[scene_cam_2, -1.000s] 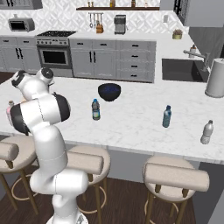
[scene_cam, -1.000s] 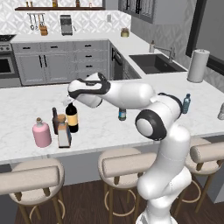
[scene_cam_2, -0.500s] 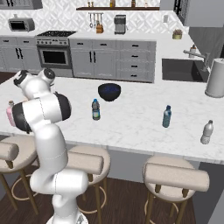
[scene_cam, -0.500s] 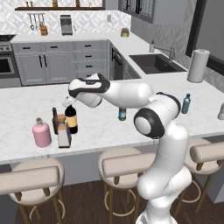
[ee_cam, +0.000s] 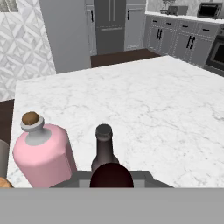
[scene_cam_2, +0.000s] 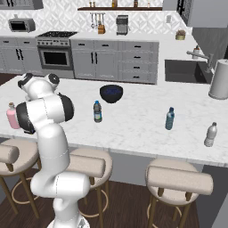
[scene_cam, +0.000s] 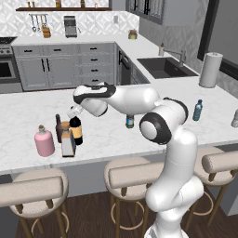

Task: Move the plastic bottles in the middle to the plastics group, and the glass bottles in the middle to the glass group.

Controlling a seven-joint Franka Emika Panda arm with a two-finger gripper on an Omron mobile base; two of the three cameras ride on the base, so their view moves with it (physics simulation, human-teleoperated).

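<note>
The dark wine bottle (scene_cam: 76, 130) with the orange-yellow label stands on the counter at the left, among the glass group. My gripper (scene_cam: 74, 113) is at its neck, shut on it. The bottle's dark round top (ee_cam: 111, 176) fills the bottom middle of the hand view, at my gripper (ee_cam: 111, 178). The squarish pale bottle (scene_cam: 68, 142) with blue label and cork stands just in front. The slim dark brown bottle (scene_cam: 59, 128) (ee_cam: 104, 151) and squat pink bottle (scene_cam: 44, 142) (ee_cam: 41, 151) are beside them. A small blue-capped bottle (scene_cam: 129, 122) (scene_cam_2: 97, 111) stands mid-counter. The blue water bottle (scene_cam: 197, 110) (scene_cam_2: 169, 118) is at the right.
A black bowl (scene_cam_2: 111, 93) sits behind the mid-counter bottle. A clear bottle (scene_cam_2: 210, 134) stands near the right front edge and a paper towel roll (scene_cam_2: 219, 80) beside the sink (scene_cam: 162, 67). Stools (scene_cam: 135, 174) line the counter's front.
Almost nothing: my hand has stayed at the wine bottle's neck, and the bottle looks a touch lower beside the glass group.
</note>
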